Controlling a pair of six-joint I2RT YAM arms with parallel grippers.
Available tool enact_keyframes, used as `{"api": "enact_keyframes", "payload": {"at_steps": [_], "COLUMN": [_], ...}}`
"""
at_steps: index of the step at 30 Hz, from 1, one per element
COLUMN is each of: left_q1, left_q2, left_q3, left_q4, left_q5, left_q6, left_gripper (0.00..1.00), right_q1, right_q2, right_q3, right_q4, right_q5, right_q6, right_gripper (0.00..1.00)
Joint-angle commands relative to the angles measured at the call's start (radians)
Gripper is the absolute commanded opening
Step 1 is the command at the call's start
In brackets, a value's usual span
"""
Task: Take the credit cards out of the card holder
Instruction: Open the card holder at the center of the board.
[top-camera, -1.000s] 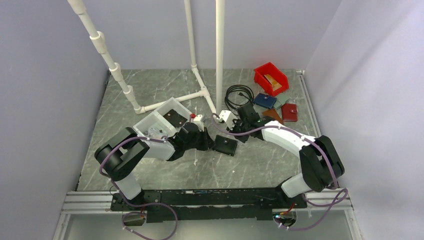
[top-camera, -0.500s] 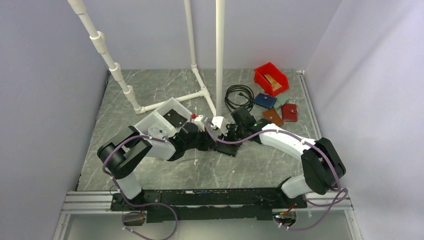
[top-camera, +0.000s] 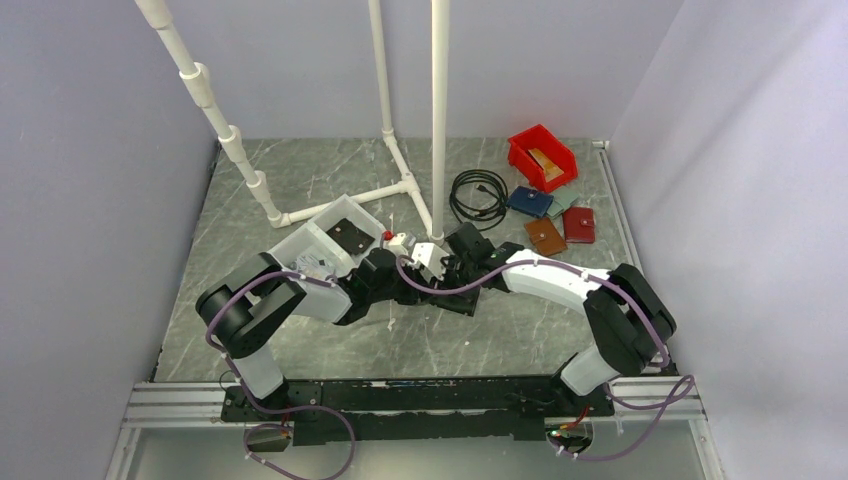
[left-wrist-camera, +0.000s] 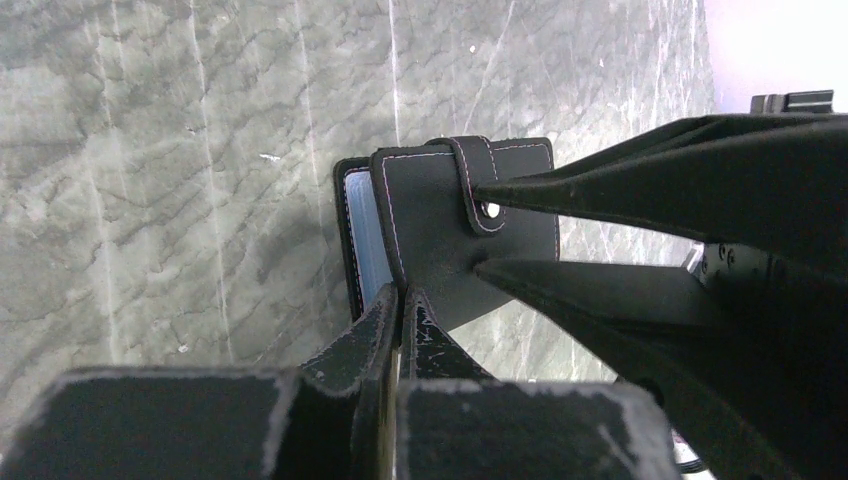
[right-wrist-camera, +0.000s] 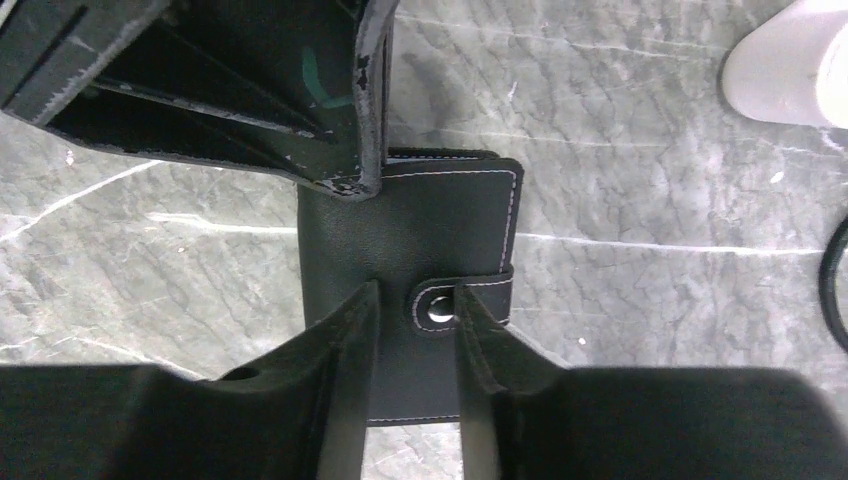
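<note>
The black card holder (top-camera: 462, 303) lies folded on the marble table, its snap strap (right-wrist-camera: 470, 296) fastened across the cover. My left gripper (left-wrist-camera: 402, 296) is shut on the edge of the cover, and a strip of pale blue window (left-wrist-camera: 364, 232) shows under that edge. My right gripper (right-wrist-camera: 415, 295) is open over the holder from the opposite side. Its fingers stand astride the snap (right-wrist-camera: 438, 309), and one fingertip (right-wrist-camera: 463, 300) touches the strap. In the top view both grippers meet at mid-table, left gripper (top-camera: 418, 291), right gripper (top-camera: 449, 281). The credit cards are hidden.
At the back right sit a red bin (top-camera: 542, 157), a dark blue wallet (top-camera: 528, 201), a brown wallet (top-camera: 546, 236) and a red wallet (top-camera: 579, 225). A coiled black cable (top-camera: 478, 192) lies behind the grippers. A white pipe frame (top-camera: 400, 186) and a white box (top-camera: 318, 240) stand at the left.
My right gripper has swung left and down onto the card holder and gone from shut to open. The left gripper has kept its pinch on the cover.
</note>
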Motion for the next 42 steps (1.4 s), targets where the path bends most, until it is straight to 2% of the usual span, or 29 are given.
{"api": "enact_keyframes", "payload": {"at_steps": [1, 10, 28, 42], "left_q1": [-0.015, -0.015, -0.012, 0.016], "left_q2": [-0.013, -0.029, -0.071, -0.046], "left_q3": [-0.015, -0.028, -0.048, -0.045], "left_q4": [0.009, -0.010, -0.074, -0.111], "left_q5": [0.031, 0.027, 0.003, 0.049], "left_q6": [-0.007, 0.006, 0.060, 0.064], "left_gripper": [0.00, 0.00, 0.00, 0.00], "right_q1": [-0.001, -0.001, -0.038, -0.060], "right_q2": [0.037, 0.026, -0.020, -0.066], "right_q3": [0.014, 0.016, 0.023, 0.019], "right_q4": [0.029, 0.036, 0.016, 0.013], "right_q5": [0.092, 0.133, 0.173, 0.186], "right_q6": [0.001, 0.003, 0.004, -0.003], "right_gripper": [0.28, 0.00, 0.00, 0.00]}}
